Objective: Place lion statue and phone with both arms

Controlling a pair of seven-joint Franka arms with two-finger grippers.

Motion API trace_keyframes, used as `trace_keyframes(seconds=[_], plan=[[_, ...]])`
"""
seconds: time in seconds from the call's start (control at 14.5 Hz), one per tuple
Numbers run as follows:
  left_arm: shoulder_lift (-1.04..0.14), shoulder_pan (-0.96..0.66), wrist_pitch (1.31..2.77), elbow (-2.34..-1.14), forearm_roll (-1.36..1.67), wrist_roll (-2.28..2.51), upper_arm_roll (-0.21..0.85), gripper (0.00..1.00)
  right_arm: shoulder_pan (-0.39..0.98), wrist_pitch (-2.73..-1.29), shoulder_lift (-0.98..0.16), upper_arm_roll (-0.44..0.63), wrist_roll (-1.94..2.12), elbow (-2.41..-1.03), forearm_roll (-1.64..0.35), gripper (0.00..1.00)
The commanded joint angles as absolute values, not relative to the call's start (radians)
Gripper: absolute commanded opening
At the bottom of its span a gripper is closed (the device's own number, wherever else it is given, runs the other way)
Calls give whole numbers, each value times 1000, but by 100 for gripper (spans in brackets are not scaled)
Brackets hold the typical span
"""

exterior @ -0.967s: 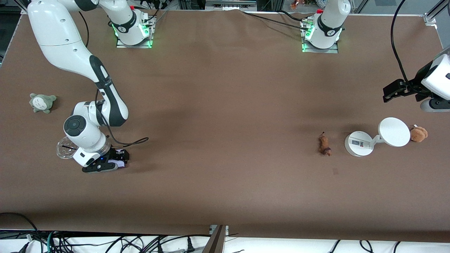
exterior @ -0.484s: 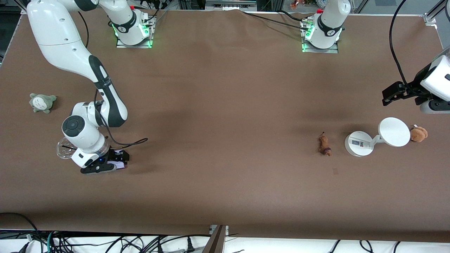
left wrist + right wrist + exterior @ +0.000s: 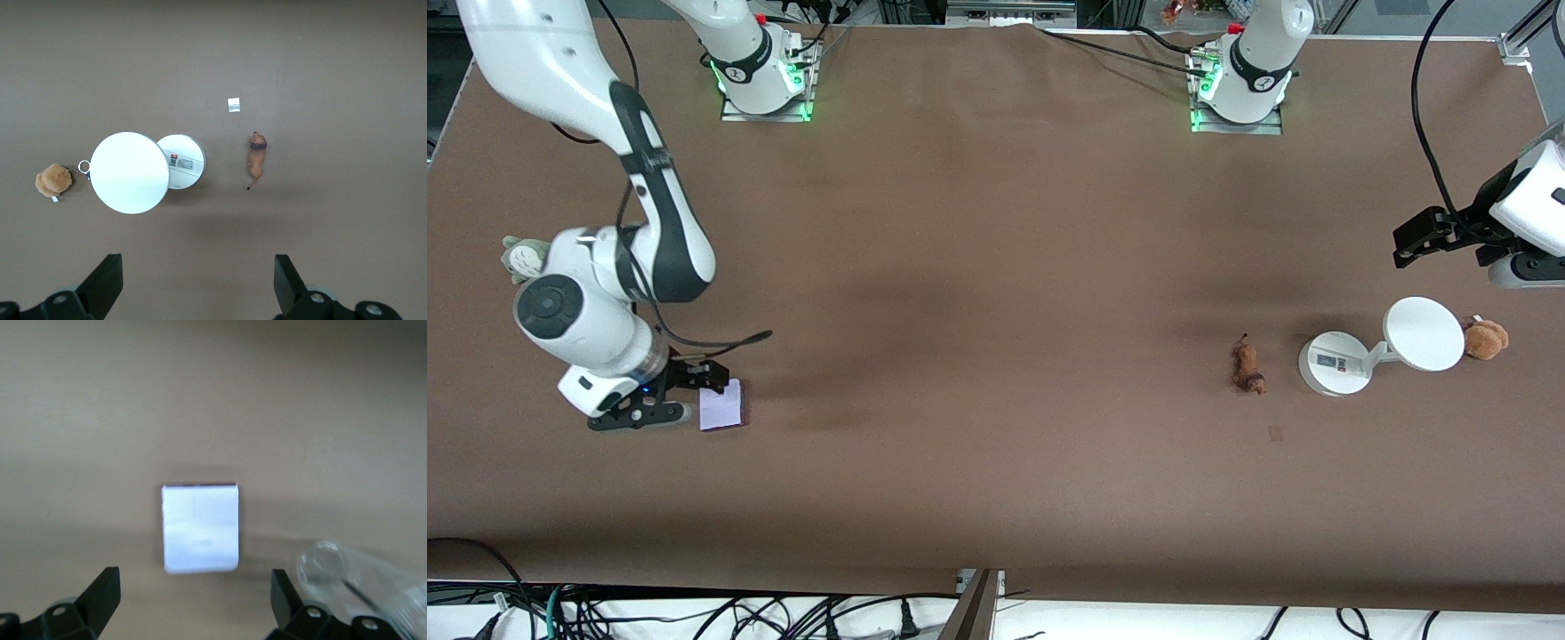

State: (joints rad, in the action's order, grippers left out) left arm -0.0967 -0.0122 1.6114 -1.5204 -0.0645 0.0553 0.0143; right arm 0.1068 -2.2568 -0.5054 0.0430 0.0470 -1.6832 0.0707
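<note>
The phone (image 3: 722, 406), a pale lavender-white rectangle, lies flat and free on the brown table at the right arm's end; the right wrist view shows it face-up (image 3: 200, 528). My right gripper (image 3: 680, 396) hangs open well above the table beside the phone, nothing between its fingers (image 3: 193, 587). The lion statue (image 3: 1248, 366), slim and orange-brown, lies on the table at the left arm's end (image 3: 257, 157). My left gripper (image 3: 1418, 236) waits open and empty in the air over the table near the white stand (image 3: 197, 267).
A white stand with round base (image 3: 1332, 363) and disc (image 3: 1423, 333) sits beside the lion, with a brown plush (image 3: 1485, 339) next to the disc. A grey-green plush (image 3: 520, 256) peeks out by the right arm. A clear cup (image 3: 330, 570) lies close to the right gripper.
My right gripper opened, let go of the phone, and rose away toward the right arm's end. The phone now lies uncovered on the table. The left arm barely moved.
</note>
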Motion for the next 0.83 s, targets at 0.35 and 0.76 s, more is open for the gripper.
trace_keyframes(seconds=[0.35,0.76], plan=[[-103,-12,1612,-1503,-51,43,12,100,107,-1765,-200,-44,-115,-1663,64,100],[-104,-12,1614,-1503,-49,43,11,100,107,-1497,-144,-58,-155,-1562,77,100]])
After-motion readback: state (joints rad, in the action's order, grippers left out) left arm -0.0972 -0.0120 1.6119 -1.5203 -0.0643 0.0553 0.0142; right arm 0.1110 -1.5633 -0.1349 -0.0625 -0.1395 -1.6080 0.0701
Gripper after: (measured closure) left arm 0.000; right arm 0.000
